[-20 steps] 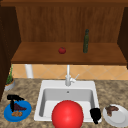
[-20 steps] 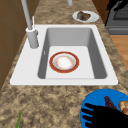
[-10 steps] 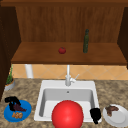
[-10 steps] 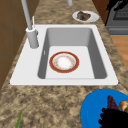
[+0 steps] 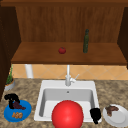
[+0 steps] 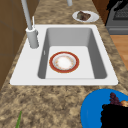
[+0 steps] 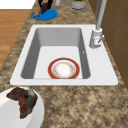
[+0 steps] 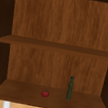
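- At the counter left of the sink [image 5: 50, 86], the left hand [image 5: 11, 99] sits over the far-left part of the blue plate [image 5: 26, 111], fingers pointing down and closed together on a dark purple item, seemingly a bunch of grapes [image 5: 18, 105].
- In the right side view the same hand [image 7: 45, 3] straddles the purple piece [image 7: 44, 9] from above, fingers on either side of it, so the piece lies directly beneath and between the fingers, no sideways offset.
- Long axis of the grapes: runs roughly left to right across the plate in the front view, trailing toward the plate's centre, away from the palm.
- Orange-brown bits [image 5: 17, 115] lie on the near part of the same plate, just apart from the fingers.
- The left hand is by far the nearer one; the right hand [image 5: 95, 115] hangs at the sink's front right corner, beside the white plate [image 5: 120, 120], fingers curled on nothing, well apart from the blue plate.
- Against the frame 1.0 s ago: the left hand has barely moved, still over the plate's upper left part; the right hand has not moved.
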### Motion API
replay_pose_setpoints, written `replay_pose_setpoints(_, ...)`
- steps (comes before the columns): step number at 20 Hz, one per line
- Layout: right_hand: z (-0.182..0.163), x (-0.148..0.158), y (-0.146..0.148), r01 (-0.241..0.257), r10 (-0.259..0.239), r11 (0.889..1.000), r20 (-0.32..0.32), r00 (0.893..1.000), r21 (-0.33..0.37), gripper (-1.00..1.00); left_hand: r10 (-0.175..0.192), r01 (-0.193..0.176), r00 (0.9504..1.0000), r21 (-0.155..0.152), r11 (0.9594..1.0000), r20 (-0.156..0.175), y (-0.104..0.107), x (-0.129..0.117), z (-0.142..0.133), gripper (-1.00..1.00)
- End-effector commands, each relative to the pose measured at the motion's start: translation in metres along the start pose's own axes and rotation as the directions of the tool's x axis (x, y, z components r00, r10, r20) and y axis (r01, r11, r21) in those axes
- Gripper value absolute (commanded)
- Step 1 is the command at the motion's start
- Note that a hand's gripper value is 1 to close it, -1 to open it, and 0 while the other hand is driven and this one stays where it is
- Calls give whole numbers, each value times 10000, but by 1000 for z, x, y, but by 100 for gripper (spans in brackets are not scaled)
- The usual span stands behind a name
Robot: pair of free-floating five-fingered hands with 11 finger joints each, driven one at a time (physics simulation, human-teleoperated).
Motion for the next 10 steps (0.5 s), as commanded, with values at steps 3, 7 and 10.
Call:
replay_pose_setpoints(3,0,0,0,0,0,10000,0,10000,0,0,17,-19,9999,-128,9999,-133,20,4,-26,100)
replay_pose_setpoints(7,0,0,0,0,0,10000,0,10000,0,0,59,-68,9996,-338,9994,-276,24,1,-52,100)
replay_pose_setpoints(10,0,0,0,0,0,10000,0,10000,0,0,-55,40,9993,-399,9992,-374,26,-5,-70,100)
